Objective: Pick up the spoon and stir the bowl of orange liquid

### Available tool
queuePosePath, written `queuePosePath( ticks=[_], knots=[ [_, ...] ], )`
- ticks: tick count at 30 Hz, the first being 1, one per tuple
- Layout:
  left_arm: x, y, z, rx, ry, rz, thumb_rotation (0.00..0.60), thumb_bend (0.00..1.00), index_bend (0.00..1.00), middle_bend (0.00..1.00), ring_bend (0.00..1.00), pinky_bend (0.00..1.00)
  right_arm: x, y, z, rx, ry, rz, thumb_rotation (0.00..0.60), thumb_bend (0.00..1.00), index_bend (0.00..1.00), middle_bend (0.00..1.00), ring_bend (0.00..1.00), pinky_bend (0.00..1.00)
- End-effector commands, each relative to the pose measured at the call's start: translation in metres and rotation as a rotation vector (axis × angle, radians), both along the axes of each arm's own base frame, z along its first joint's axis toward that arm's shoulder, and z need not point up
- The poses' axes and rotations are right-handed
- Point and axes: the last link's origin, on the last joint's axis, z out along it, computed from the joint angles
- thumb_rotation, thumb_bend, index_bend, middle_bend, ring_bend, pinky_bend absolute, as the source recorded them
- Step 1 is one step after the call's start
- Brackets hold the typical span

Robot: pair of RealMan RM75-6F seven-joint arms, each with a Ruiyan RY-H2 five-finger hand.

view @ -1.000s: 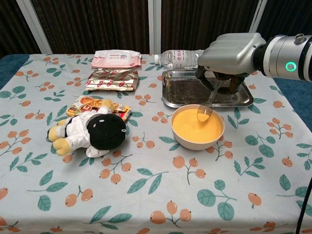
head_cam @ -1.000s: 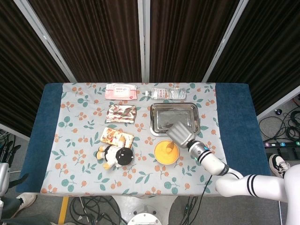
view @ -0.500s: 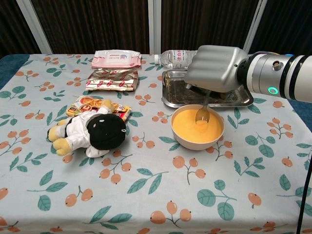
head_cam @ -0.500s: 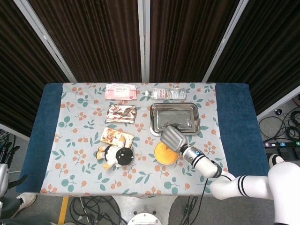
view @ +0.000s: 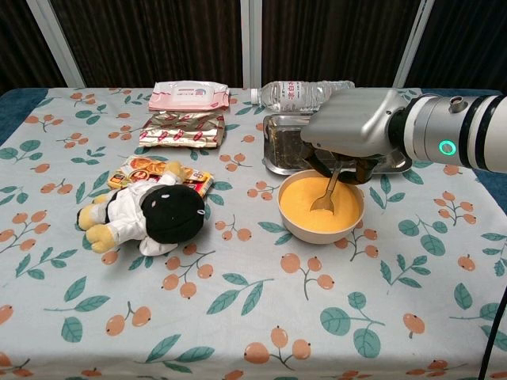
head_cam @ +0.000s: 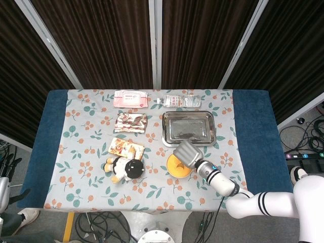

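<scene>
A white bowl (view: 321, 230) of orange liquid (view: 305, 207) stands on the floral cloth, right of centre. My right hand (view: 351, 131) hovers over the bowl's far side and holds a metal spoon (view: 324, 199) by its handle. The spoon's tip dips into the liquid near the bowl's middle. From the head view the right hand (head_cam: 187, 153) covers part of the bowl (head_cam: 174, 167). The left hand shows only at the head view's far left edge.
A metal tray (view: 283, 150) sits just behind the bowl, a water bottle (view: 297, 95) lying beyond it. A plush toy (view: 150, 214) and a snack packet (view: 142, 169) lie left of the bowl. A foil pouch (view: 182, 129) and wipes pack (view: 190, 95) are at the back.
The right hand has shifted nearer and lower over the bowl, and the spoon's tip has swept from the far right of the liquid toward its middle.
</scene>
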Motion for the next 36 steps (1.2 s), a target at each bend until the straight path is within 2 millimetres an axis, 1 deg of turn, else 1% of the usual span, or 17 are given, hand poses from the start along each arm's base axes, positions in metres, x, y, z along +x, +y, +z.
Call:
queuePosePath(
  ticks=[1,9,15,19,24,28,31,32,36],
  knots=[
    [0.000,0.000,0.000,0.000,0.002,0.001,0.600,0.06,0.21,0.14,0.12,0.13,-0.001,-0.004,0.003,0.008,-0.032,-0.057,0.600,0.53,0.83,1.00,1.00,1.00],
    [0.002,0.002,0.001,-0.002,0.007,-0.003,0.600,0.06,0.21,0.14,0.12,0.13,-0.006,-0.015,0.015,-0.010,-0.100,-0.150,0.600,0.53,0.84,1.00,1.00,1.00],
    [0.005,0.005,0.001,-0.004,0.011,-0.011,0.600,0.06,0.21,0.14,0.12,0.13,-0.008,-0.018,0.024,-0.029,-0.122,-0.148,0.600,0.53,0.84,1.00,1.00,1.00],
    [0.006,0.006,0.002,-0.005,0.013,-0.014,0.600,0.06,0.21,0.14,0.12,0.13,-0.007,-0.017,0.025,-0.033,-0.108,-0.117,0.600,0.53,0.84,1.00,1.00,1.00],
    [0.006,0.005,0.001,-0.006,0.012,-0.009,0.600,0.06,0.21,0.14,0.12,0.13,-0.004,-0.008,0.019,-0.056,-0.035,0.033,0.600,0.53,0.84,1.00,1.00,1.00],
    [0.005,0.005,0.001,-0.005,0.010,-0.008,0.600,0.06,0.21,0.14,0.12,0.13,-0.002,0.001,0.009,-0.070,0.043,0.177,0.600,0.53,0.84,1.00,1.00,1.00],
    [0.004,0.004,0.001,-0.006,0.010,-0.004,0.600,0.06,0.21,0.14,0.12,0.13,-0.003,0.003,0.003,-0.133,0.148,0.351,0.600,0.53,0.84,1.00,1.00,1.00],
    [0.004,0.003,0.002,-0.005,0.009,-0.003,0.600,0.06,0.21,0.14,0.12,0.13,-0.004,0.004,0.001,-0.150,0.172,0.385,0.600,0.53,0.84,1.00,1.00,1.00],
    [0.003,0.002,0.001,-0.004,0.004,0.001,0.600,0.06,0.21,0.14,0.12,0.13,-0.009,0.004,-0.004,-0.188,0.229,0.431,0.600,0.53,0.84,1.00,1.00,1.00]
  ],
)
